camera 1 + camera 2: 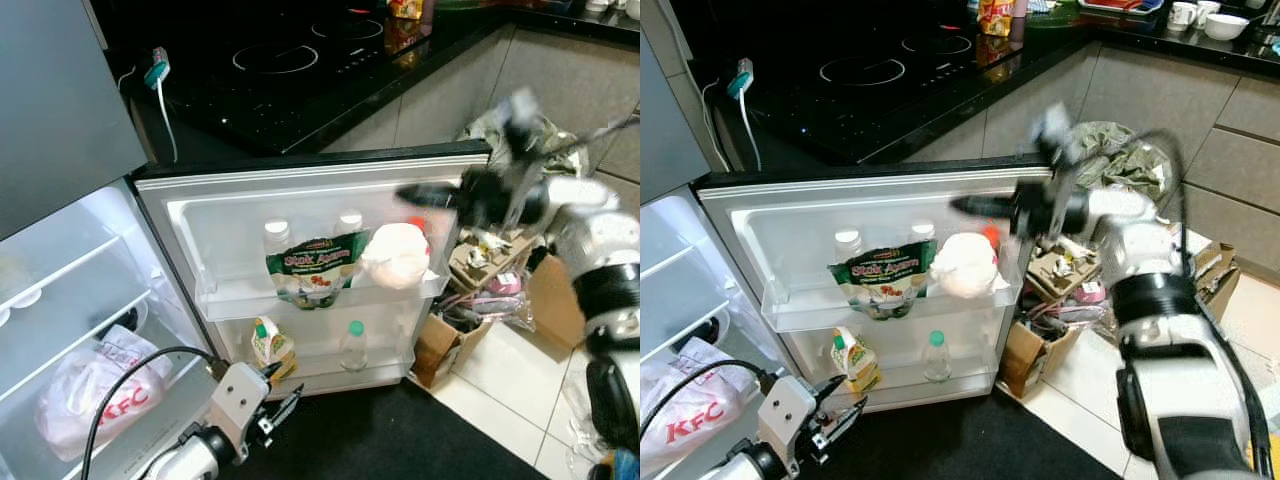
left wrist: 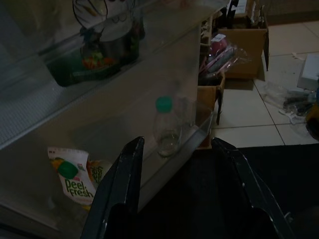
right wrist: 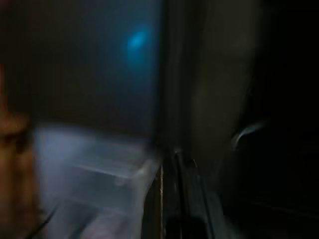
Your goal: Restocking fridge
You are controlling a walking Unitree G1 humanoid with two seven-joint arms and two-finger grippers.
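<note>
The fridge door (image 1: 300, 205) stands open. Its upper door shelf (image 1: 240, 300) holds two white-capped bottles (image 1: 276, 236), a green snack bag (image 1: 315, 265) and a white bagged item (image 1: 397, 255). Below sit a Peel Fresh carton (image 1: 270, 345) and a green-capped bottle (image 1: 354, 348). A KFC bag (image 1: 95, 385) lies inside the fridge. My right gripper (image 1: 420, 195) is blurred, just above the white bagged item at the door's top right. My left gripper (image 1: 285, 408) hangs low before the lower door shelf, open and empty; its wrist view shows the bottle (image 2: 167, 127) and carton (image 2: 75, 177).
A black cooktop counter (image 1: 290, 60) runs behind the door, with a cable draped over its edge. Cardboard boxes (image 1: 440, 345) and bags clutter the tiled floor right of the door. A black mat (image 1: 400, 440) lies in front of the fridge.
</note>
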